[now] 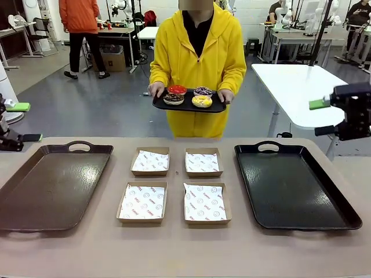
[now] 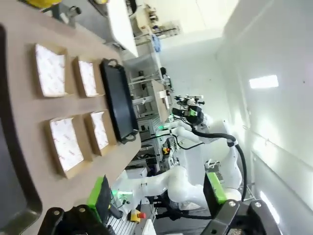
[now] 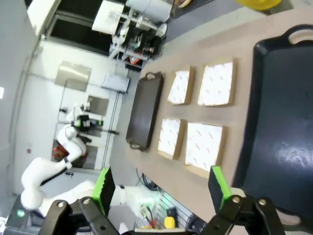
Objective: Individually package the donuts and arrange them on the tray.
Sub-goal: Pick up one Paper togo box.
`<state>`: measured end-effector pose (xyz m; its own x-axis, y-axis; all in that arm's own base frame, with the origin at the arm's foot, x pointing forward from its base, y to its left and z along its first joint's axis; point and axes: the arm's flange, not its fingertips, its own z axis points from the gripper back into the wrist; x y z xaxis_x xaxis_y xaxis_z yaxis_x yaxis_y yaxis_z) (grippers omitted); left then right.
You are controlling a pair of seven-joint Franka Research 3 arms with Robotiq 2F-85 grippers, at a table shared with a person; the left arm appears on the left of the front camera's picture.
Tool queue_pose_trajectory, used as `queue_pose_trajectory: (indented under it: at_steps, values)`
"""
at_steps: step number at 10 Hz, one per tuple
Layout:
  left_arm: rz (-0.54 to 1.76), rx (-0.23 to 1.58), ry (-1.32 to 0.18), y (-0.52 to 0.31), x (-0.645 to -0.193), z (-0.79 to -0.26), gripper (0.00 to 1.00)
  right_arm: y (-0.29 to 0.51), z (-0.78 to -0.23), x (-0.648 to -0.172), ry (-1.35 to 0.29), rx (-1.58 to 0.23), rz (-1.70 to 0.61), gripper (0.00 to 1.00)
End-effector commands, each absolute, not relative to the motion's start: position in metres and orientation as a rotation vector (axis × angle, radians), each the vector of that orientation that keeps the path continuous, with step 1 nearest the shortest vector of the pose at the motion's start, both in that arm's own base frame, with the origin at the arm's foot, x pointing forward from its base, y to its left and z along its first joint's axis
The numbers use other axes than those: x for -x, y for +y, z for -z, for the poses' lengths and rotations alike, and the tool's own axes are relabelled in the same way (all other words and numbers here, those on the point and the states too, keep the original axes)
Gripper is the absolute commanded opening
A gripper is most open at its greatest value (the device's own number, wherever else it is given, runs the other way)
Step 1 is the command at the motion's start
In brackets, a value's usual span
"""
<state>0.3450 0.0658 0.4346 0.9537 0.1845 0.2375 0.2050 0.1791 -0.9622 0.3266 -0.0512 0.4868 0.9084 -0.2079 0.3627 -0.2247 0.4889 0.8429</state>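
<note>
The four donuts (image 1: 189, 95) sit on a small black tray (image 1: 184, 109) held in both hands by a person (image 1: 197, 52) standing at the far side of the bench (image 1: 174, 249). On the bench, four paper-lined boxes (image 1: 143, 202) lie in a two-by-two block between a brown tray (image 1: 52, 185) and a black tray (image 1: 295, 185). The left fingers (image 2: 99, 196) and the right fingers (image 3: 218, 183) stand wide apart, holding nothing.
</note>
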Motion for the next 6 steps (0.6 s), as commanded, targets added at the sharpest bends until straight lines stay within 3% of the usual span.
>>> queue_pose_trajectory:
  at_steps: [1,6]
  values:
    - [-0.011,1.334,-0.274,0.073,-0.348,-0.437,1.0,-0.045,-0.42,-0.256,-0.453,-1.169,-0.104,1.0]
    - [-0.098,1.258,-0.243,0.106,-0.347,-0.416,1.0,-0.077,-0.42,-0.223,-0.501,-1.283,-0.114,1.0]
